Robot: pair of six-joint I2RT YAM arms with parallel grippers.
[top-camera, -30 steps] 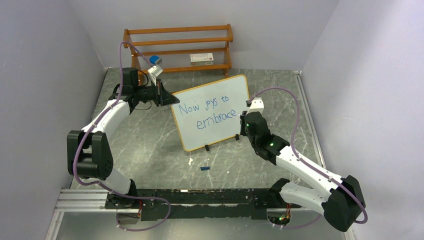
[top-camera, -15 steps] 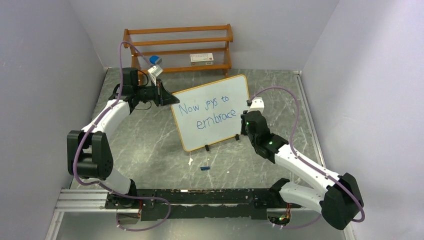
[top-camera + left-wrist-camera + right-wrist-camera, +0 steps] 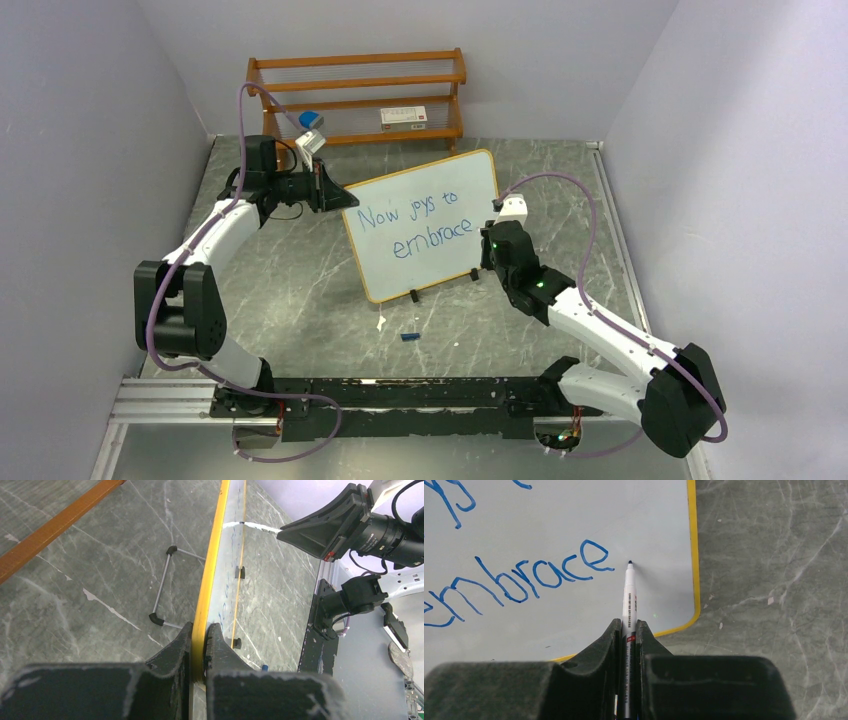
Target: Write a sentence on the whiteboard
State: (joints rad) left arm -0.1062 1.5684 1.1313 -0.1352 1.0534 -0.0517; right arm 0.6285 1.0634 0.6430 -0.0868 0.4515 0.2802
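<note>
Whiteboard (image 3: pixel 408 270) smooth, glossy; table (image 3: pixel 290 290) marbled stone-look, matt; shelf rack (image 3: pixel 355 61) varnished wood

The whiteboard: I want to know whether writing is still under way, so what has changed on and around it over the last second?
The right arm swung its elbow slightly left; nothing was taken or let go. The right end effector stayed shut on the marker, tip just past "embrace". The left end effector stayed clamped on the edge of the whiteboard; the sentence is unchanged.
</note>
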